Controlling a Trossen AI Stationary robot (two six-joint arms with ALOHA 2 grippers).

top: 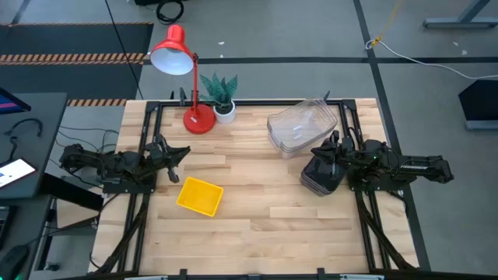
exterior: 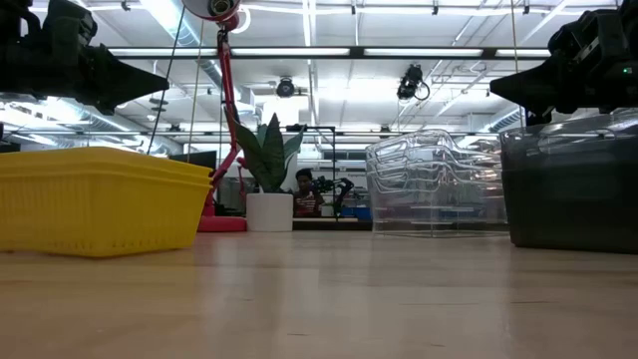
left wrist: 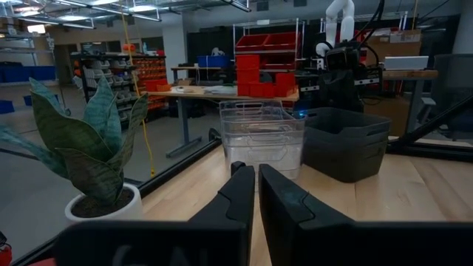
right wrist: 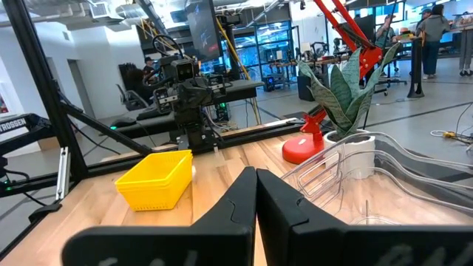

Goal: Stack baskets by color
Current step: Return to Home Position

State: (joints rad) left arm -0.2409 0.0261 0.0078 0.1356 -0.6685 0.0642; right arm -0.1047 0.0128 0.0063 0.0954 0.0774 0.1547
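Right now both arms sit at opposite sides of the surface [top: 264, 222]. The left gripper [top: 181, 152] hovers near the stacked yellow baskets [top: 200, 195], its fingers [left wrist: 238, 193] pressed together on nothing. The right gripper [top: 319, 152] hangs above the grey baskets [top: 319, 177], fingers [right wrist: 238, 196] likewise together. The clear baskets [top: 303, 124] sit nested just behind the grey pile, near the potted plant [top: 221, 95] and red lamp [top: 177, 54].

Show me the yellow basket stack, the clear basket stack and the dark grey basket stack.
yellow basket stack [top: 200, 196], high view, middle of the top basket's floor.
clear basket stack [top: 299, 124], high view, middle of the top basket.
dark grey basket stack [exterior: 573, 194], low view, near side wall.
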